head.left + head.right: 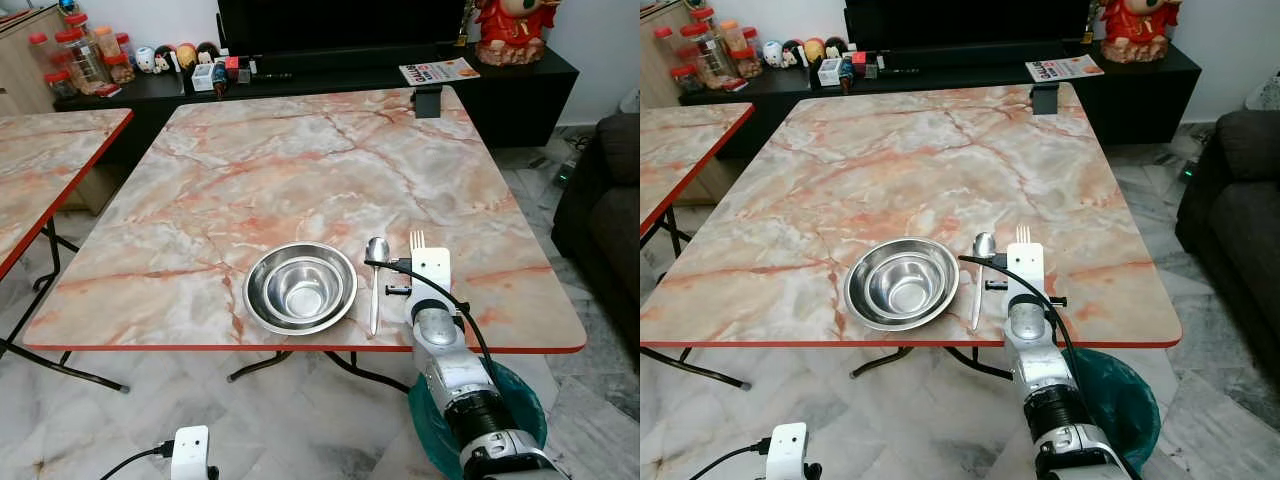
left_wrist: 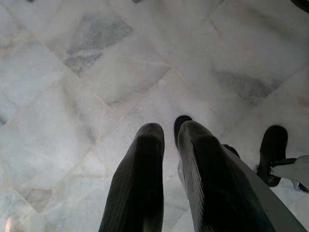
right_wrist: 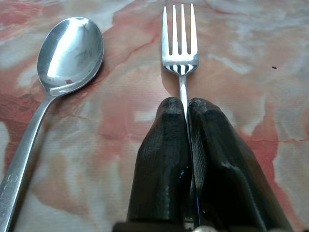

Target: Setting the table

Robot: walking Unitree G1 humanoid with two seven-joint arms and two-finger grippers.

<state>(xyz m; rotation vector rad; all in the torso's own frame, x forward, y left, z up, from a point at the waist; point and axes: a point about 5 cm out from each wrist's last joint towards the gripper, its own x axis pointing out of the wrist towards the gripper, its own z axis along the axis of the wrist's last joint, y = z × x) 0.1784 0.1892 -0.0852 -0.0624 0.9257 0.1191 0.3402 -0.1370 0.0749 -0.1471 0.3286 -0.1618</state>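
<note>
Near the front edge of the pink-veined marble surface with a red rim (image 1: 300, 160), the right end effector (image 3: 187, 108) has its two black fingers pressed together on the handle of a silver metal fork (image 3: 180, 48). That handle is hidden between the fingers, so just the neck and tines show, pointing away from the robot. Just beside the fork lies a shiny steel spoon (image 1: 375, 280), parallel to it, its handle cut off in the right wrist view. Left of the spoon sit nested round stainless-steel bowls (image 1: 300, 287); how many is hard to tell. Below the surface, the left end effector (image 2: 169, 137) hangs over the pale marble floor (image 2: 72, 72), fingers slightly apart.
</note>
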